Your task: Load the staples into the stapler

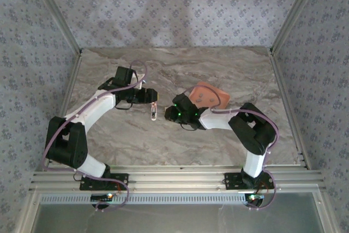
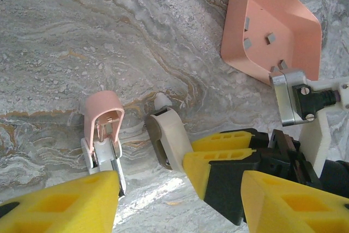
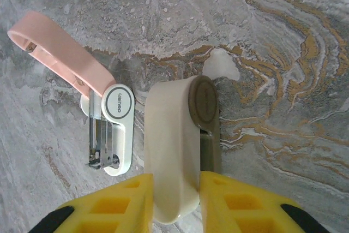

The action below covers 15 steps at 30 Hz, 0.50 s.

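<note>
I see one stapler (image 3: 117,135) lying on the table (image 1: 218,69) near its middle, between the two grippers, with its long axis running near to far in the overhead view. From the right wrist, the end of the white base with the metal rail (image 3: 98,140) points back toward that camera. The pink lid (image 3: 60,53) stands hinged open, angling away up and to the left. The left arm has its elbow bent out to the left and its forearm running in toward the middle. The left gripper (image 1: 151,97) is spread wide and holds nothing. The stapler is just beside the tip of one finger (image 2: 65,205), and I cannot tell whether they touch. The right arm mirrors this, elbow out to the right. The right gripper (image 3: 175,178) is clamped on a single cream piece (image 3: 174,135) with a grey-brown round end, held just beside the stapler and roughly parallel to it. One salmon tray (image 2: 294,31) sits beyond the right gripper. In it I count three staples (image 2: 268,37), small grey blocks lying apart. Other specks near its low rim are too small to be sure of.
</note>
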Tool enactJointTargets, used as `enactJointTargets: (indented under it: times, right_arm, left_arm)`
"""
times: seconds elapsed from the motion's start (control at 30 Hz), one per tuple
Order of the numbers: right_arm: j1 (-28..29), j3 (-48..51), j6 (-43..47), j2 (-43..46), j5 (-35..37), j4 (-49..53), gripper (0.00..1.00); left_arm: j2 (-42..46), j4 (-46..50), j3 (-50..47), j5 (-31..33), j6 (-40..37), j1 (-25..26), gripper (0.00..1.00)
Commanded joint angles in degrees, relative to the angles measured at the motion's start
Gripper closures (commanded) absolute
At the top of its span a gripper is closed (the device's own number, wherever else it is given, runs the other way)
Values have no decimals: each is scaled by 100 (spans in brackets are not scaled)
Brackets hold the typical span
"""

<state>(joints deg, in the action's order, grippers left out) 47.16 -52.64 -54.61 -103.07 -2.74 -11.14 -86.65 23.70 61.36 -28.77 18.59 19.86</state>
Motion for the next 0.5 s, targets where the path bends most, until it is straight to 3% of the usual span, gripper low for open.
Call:
enactJointTargets:
  times: [0.0,0.13,0.47]
  right_arm:
    - [35,124,132,-55,213,801,69]
    - [48,-181,403,177,334,927,58]
    - [357,-1048,957,302,1077,1992,45]
  left_arm:
    - [189,-112,-72,-141,10,-52,39]
    - [219,-115,-63,-128,9,-52,39]
    - [270,-68,-40,-59,-44,-52,39]
